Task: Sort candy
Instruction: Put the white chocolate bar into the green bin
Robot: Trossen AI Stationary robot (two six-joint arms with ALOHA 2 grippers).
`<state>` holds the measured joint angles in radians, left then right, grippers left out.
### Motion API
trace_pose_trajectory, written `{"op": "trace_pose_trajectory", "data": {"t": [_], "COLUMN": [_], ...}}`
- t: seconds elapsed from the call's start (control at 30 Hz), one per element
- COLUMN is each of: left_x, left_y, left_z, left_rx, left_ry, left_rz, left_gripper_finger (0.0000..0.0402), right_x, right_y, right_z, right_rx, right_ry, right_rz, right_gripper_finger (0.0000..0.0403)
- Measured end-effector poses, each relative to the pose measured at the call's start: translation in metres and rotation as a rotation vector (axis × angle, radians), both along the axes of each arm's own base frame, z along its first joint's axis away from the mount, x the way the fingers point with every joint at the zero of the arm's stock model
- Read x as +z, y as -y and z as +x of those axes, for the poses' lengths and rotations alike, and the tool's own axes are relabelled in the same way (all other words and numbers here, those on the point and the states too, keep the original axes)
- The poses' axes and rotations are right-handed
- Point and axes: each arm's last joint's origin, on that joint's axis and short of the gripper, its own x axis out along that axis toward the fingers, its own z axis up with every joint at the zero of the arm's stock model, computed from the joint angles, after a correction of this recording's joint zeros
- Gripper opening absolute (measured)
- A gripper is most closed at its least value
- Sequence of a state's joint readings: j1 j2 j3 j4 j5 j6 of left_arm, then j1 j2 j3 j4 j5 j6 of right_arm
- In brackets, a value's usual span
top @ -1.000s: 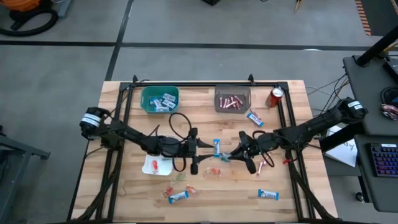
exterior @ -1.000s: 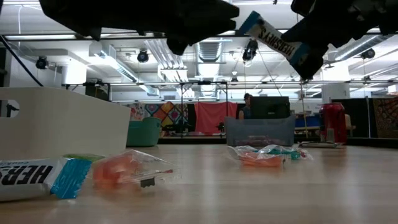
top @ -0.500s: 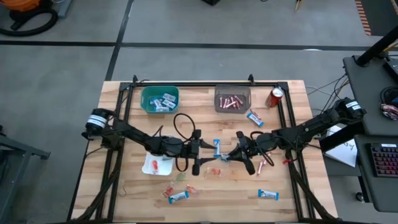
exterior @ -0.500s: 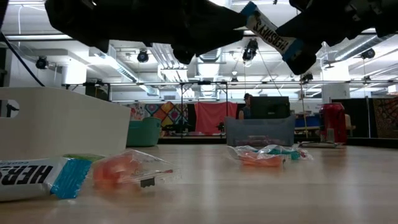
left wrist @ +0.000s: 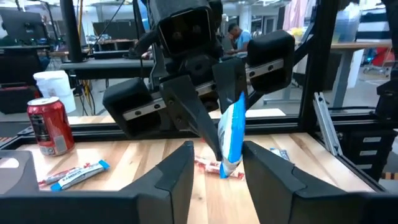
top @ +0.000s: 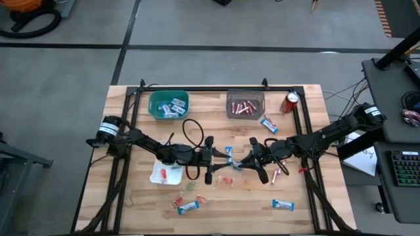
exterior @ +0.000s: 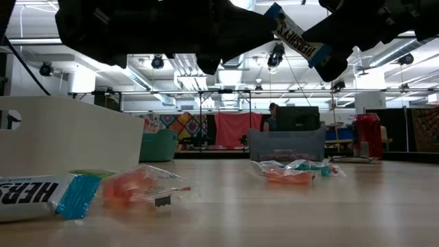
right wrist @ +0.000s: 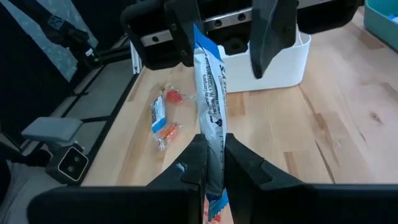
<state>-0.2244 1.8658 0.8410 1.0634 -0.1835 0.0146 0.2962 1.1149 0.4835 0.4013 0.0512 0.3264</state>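
A blue-and-white wrapped mini bar (right wrist: 210, 118) is clamped between the closed fingers (right wrist: 239, 163) of the right gripper (top: 244, 164) and held in the air above the middle of the light wooden worktop (top: 131, 137). In the low view the bar (exterior: 297, 39) is seen tilted, well clear of the surface. The left gripper (top: 216, 159) is placed opposite, its fingers (left wrist: 177, 175) spread apart with the free end of the bar (left wrist: 232, 135) lying between them; contact between those fingers and the wrapper cannot be told.

At the far edge of the worktop a teal plastic bin (top: 168, 105) is seen holding blue-and-white bars, and a grey plastic bin (top: 245, 105) beside it holds slim pink sticks. A red soda can (top: 290, 102) is stood near the grey bin, toward the right edge. A loose blue-and-white bar (top: 268, 124) is left between the grey bin and the right arm. A white tray (top: 166, 173) with an orange piece in it is seen under the left arm. More candy is scattered toward the near edge: a blue-and-white bar with small pieces (top: 188, 204) at left, another blue-and-white bar (top: 283, 205) at right, small clear-wrapped orange pieces (top: 225, 180) below the grippers. A person (left wrist: 234, 35) is seen seated in the room beyond.
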Motion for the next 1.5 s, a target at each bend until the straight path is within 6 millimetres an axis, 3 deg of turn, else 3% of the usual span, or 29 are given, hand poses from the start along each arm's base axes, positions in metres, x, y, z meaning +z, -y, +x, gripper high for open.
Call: {"op": "trace_pose_trajectory", "data": {"t": [0.2,0.47,0.83,0.97,1.17,1.33,1.5], "left_x": [0.001,-0.002,0.011,0.025,0.056,0.078,0.08], "left_y": [0.001,0.002,-0.003,-0.013,-0.041,-0.081,-0.13], "left_z": [0.009,0.015,0.005,-0.012,-0.057,-0.093,-0.123], "left_rx": [-0.014,-0.016,0.088,0.271,0.548,0.707,0.926], "left_ry": [0.017,-0.014,-0.159,-0.307,-0.533,-0.629,-0.75], "left_rz": [0.004,0.033,0.068,0.111,0.171,0.087,-0.014], "left_gripper_finger": [0.0087,0.0009,0.0005,0.0005,0.0005,0.0005,0.0005], "right_x": [0.0,-0.001,0.0,0.001,0.001,0.001,0.001], "right_y": [0.0,0.0,0.003,0.004,0.005,0.005,0.005], "right_z": [0.0,0.0,0.0,0.0,0.0,0.0,0.0], "right_rx": [-0.002,-0.009,-0.075,-0.141,-0.173,-0.177,-0.178], "right_ry": [-0.002,-0.015,-0.002,0.004,0.004,0.002,0.002], "right_rz": [-0.001,0.007,-0.009,0.008,0.017,0.028,0.031], "right_gripper_finger": [0.0033,0.0041,0.0158,0.0185,0.0195,0.0191,0.0187]}}
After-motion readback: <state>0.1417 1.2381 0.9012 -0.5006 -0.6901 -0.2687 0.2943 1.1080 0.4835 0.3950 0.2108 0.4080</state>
